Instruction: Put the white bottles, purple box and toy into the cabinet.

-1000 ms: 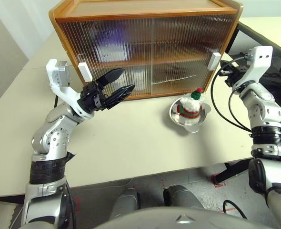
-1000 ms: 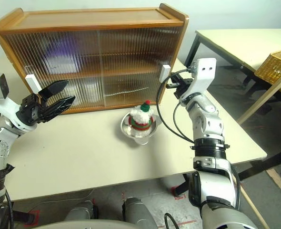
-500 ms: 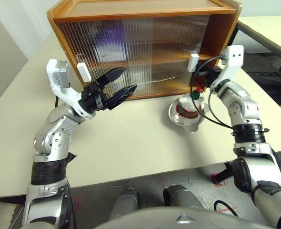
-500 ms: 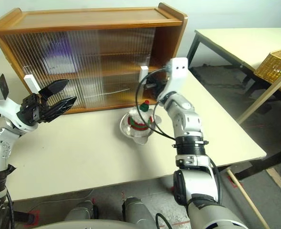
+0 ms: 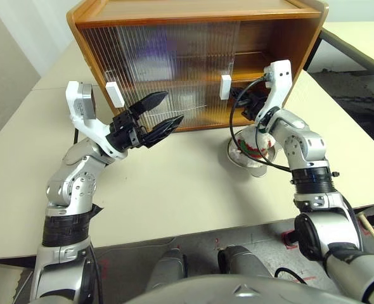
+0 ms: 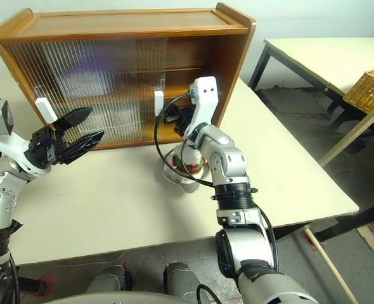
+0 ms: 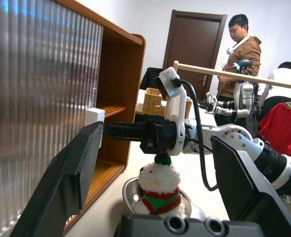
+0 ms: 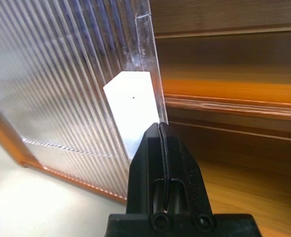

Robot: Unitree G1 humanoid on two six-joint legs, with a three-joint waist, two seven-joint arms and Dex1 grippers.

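Stood on the cream table [image 5: 174,190]: the cabinet [image 5: 193,19], honey-brown, two shelves, ribbed translucent sliding doors. Right-hand door [image 5: 199,76] slid partway toward the left, exposing the right end of both shelves. Seen as a blurred lilac patch behind the ribbed panel on the upper shelf: probably the purple box [image 5: 150,52]; not certain. White bottles not told apart through the ribbing.

Held level in front of the opened bay: right gripper [image 5: 236,98], fingers pressed together, nothing clamped between them. Tips placed against the edge of the white handle [image 8: 133,111] of the slid door, at the door's free edge; contact likely in the right wrist view, not certain.

Raised above the table before the left half of the cabinet: left gripper [image 5: 163,111], fingers spread wide, nothing between them. Positioned just beside the other white handle [image 5: 115,95], apart from it.

Placed on the table in front of the cabinet's right end, below the right arm: a steel bowl [image 7: 130,190]. Seated upright in the bowl: the toy [image 7: 159,187], white plush, red and green bands, red-green cap. Not yet in the cabinet.
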